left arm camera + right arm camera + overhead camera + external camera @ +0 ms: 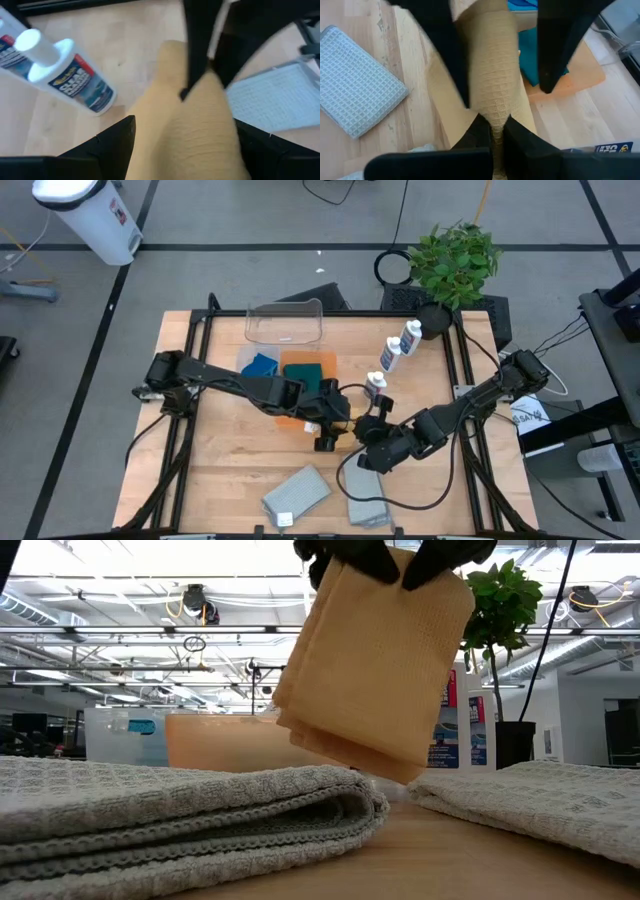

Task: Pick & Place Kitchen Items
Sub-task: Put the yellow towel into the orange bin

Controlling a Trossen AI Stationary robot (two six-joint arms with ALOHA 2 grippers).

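the orange cloth (375,660) hangs above the table, pinched at its top edge by the right gripper (492,125), fingers together on the fabric. the left gripper (182,145) straddles it, fingers apart. if either arm pulls away, the thin pinch may slip and drop the cloth onto the grey cloths (180,810) below.

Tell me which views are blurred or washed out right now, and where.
Low view: ceiling lights glare behind the hanging orange cloth; the near grey cloth is soft. Left wrist view: the near orange cloth and the right gripper are blurred. Right wrist view: the right gripper is soft. High view: evenly lit.
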